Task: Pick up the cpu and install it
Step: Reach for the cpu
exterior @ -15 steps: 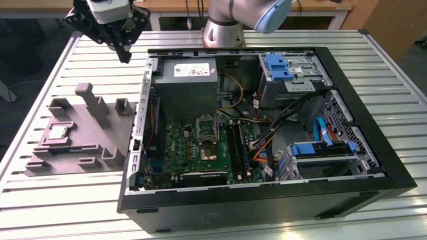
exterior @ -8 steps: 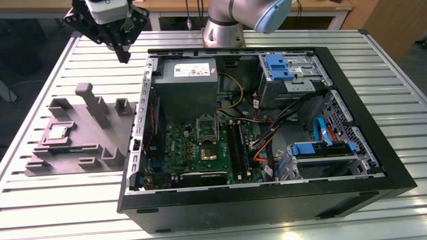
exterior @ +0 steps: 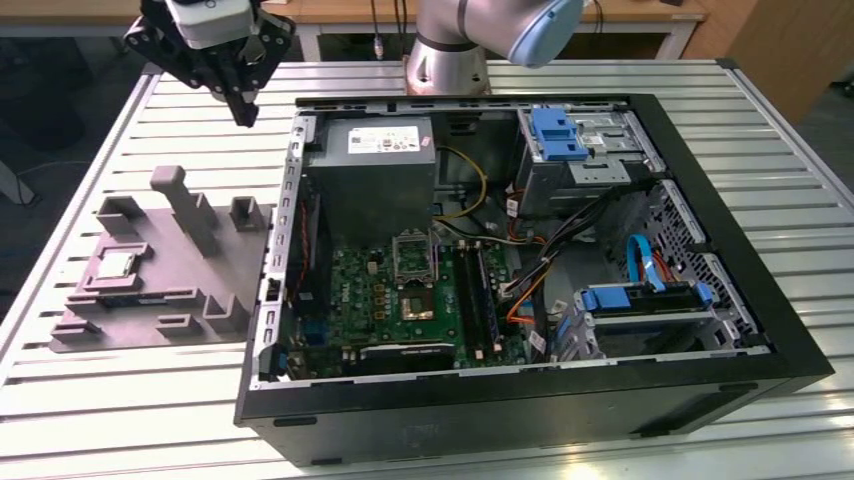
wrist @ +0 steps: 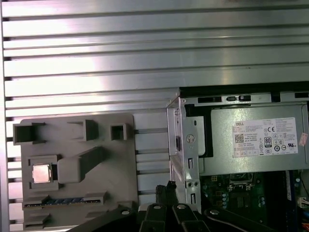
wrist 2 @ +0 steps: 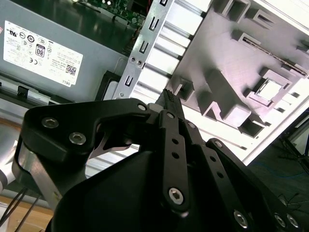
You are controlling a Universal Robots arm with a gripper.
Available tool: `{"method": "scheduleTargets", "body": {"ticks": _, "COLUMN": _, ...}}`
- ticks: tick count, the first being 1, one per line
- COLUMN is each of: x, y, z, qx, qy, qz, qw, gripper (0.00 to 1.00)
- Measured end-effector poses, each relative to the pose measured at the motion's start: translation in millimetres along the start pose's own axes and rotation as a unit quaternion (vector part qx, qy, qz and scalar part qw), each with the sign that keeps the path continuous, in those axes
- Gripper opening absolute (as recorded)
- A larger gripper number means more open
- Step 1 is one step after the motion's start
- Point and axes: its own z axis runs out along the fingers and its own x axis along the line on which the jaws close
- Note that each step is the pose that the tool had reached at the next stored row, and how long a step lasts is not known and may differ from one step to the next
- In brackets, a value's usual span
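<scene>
The cpu (exterior: 114, 263) is a small pale silvery square lying in a recess of the grey moulded tray (exterior: 174, 290), on the exterior view's left. It also shows in the second wrist view (wrist 2: 270, 90) and the first wrist view (wrist: 42, 173). My gripper (exterior: 244, 112) hangs high above the table behind the tray, near the computer case's back corner. Its black fingers (wrist 2: 169, 99) meet at the tip, shut and holding nothing. The silvery socket frame (exterior: 415, 252) stands on the green motherboard (exterior: 387, 300) inside the open case.
The open black computer case (exterior: 747, 330) fills the middle and the exterior view's right. It holds a grey power supply (exterior: 380, 170), blue drive brackets (exterior: 558, 135) and loose cables (exterior: 561, 250). The slatted metal table (exterior: 80, 400) lies all around, with the arm's base (exterior: 447, 70) behind the case.
</scene>
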Motion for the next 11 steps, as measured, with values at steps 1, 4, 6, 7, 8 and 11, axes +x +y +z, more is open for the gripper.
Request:
{"method": "scheduleTargets", "body": {"ticks": 1, "x": 0.3, "y": 0.0, "z": 0.0, "qx": 0.0, "qy": 0.0, "qz": 0.0, "qw": 1.0, "gripper": 0.11}}
{"method": "scheduleTargets", "body": {"ticks": 4, "x": 1.4, "y": -0.1, "z": 0.0, "qx": 0.0, "qy": 0.0001, "qz": 0.0, "qw": 1.0, "gripper": 0.11}}
{"method": "scheduleTargets", "body": {"ticks": 6, "x": 2.0, "y": -0.1, "z": 0.1, "qx": 0.0, "qy": 0.0, "qz": 0.0, "qw": 1.0, "gripper": 0.11}}
{"method": "scheduleTargets", "body": {"ticks": 7, "x": 2.3, "y": -0.2, "z": 0.1, "qx": 0.0, "qy": 0.0, "qz": 0.0, "qw": 1.0, "gripper": 0.11}}
{"method": "scheduleTargets", "body": {"ticks": 8, "x": 2.6, "y": -0.2, "z": 0.2, "qx": 0.0, "qy": 0.0, "qz": 0.0, "qw": 1.0, "gripper": 0.11}}
{"method": "scheduleTargets", "body": {"ticks": 11, "x": 3.6, "y": -0.3, "z": 0.2, "qx": 0.0, "qy": 0.0, "qz": 0.0, "qw": 1.0, "gripper": 0.11}}
